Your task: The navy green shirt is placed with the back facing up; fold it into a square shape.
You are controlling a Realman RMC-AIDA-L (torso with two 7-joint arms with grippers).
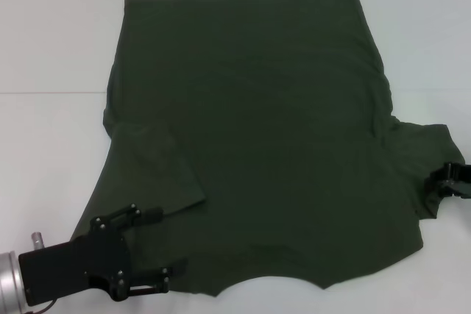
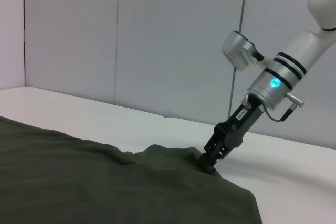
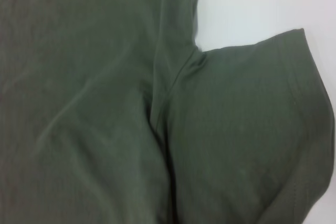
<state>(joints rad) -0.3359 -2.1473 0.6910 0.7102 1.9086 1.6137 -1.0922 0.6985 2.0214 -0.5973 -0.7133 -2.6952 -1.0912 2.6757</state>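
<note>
The navy green shirt [image 1: 272,130] lies flat on the white table, plain side up, collar end toward me. Its left sleeve [image 1: 154,167] is folded inward onto the body. The right sleeve [image 1: 423,159] still sticks out sideways, and the right wrist view looks straight down on this sleeve [image 3: 247,129]. My left gripper [image 1: 160,246] is open over the shirt's near left corner, with its fingers spread apart. At the outer edge of the right sleeve, my right gripper [image 1: 441,182] is closing on the cloth. The left wrist view shows the right gripper [image 2: 210,165] with fabric bunched up around its tips.
The white table [image 1: 51,49] stretches around the shirt on all sides, with a seam line running across at the left. A pale wall [image 2: 157,35] stands behind the table in the left wrist view.
</note>
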